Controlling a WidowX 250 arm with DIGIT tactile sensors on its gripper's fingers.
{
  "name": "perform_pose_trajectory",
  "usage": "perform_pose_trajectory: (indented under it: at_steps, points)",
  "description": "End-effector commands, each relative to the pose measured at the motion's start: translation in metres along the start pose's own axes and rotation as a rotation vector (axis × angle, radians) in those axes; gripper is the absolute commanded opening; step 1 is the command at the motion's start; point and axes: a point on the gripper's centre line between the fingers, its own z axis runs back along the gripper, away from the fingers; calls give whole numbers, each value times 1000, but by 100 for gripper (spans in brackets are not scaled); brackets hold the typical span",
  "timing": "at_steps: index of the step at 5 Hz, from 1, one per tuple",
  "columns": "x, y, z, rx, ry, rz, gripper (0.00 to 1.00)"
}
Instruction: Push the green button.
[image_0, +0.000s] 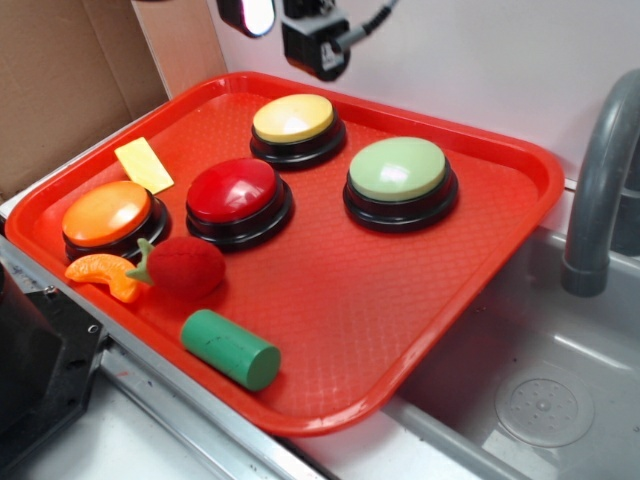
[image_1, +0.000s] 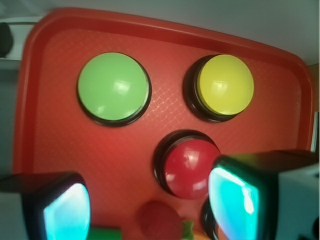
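The green button (image_0: 398, 170) is a large pale-green dome on a black base, at the back right of the red tray (image_0: 350, 300). In the wrist view the green button (image_1: 114, 87) lies at upper left, well ahead of the fingers. My gripper (image_0: 285, 25) hangs high above the tray's middle, near the red button, and touches nothing. The wrist view shows the gripper (image_1: 150, 207) open: its two fingers stand wide apart, with bare tray and toys below them.
Also on the tray are a red button (image_0: 235, 190), an orange button (image_0: 107, 212), a red strawberry toy (image_0: 185, 267), an orange slice (image_0: 108, 272), a yellow block (image_0: 144, 165) and a dark green cylinder (image_0: 230, 348). A grey sink (image_0: 540, 400) and faucet (image_0: 600, 180) are to the right, cardboard (image_0: 60, 80) to the left.
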Motion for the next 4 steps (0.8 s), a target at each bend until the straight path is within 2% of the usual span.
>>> perform_pose_trajectory:
  at_steps: [1,3,4]
  points:
    - [-8,7,31,1,-79,42,100]
    - [-16,4,39,17,-117,30,100]
    - [-13,10,27,20,-31,73,100]
